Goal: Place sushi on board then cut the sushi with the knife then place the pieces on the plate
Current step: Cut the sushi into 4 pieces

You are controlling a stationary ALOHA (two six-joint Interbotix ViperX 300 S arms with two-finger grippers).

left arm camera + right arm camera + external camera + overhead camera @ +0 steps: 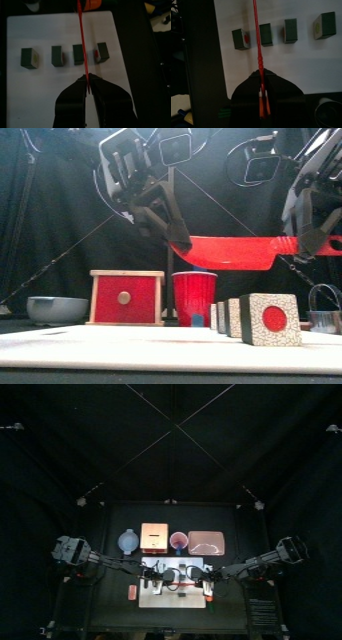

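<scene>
In front of one pink tray (234, 250) stand four sushi pieces (57, 56).

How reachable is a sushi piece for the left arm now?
Probably not yet: the left tool is shut on the red knife, which the right tool also holds. The sushi pieces lie uncovered on the white board.

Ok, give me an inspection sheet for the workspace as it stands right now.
Surface: black table; white cutting board at front centre.
Job's things: four sushi pieces spaced in a row on the board; red knife held level above them, not touching; pink tray behind, no pieces seen on it.
Clutter: blue-grey bowl, wooden box, red cup, round metal cutter.
Grippers: left gripper jaws shut on the knife's blade end; right gripper jaws shut on its handle.
Cables: black ones looping near both grippers.
Surroundings: black curtains.
</scene>
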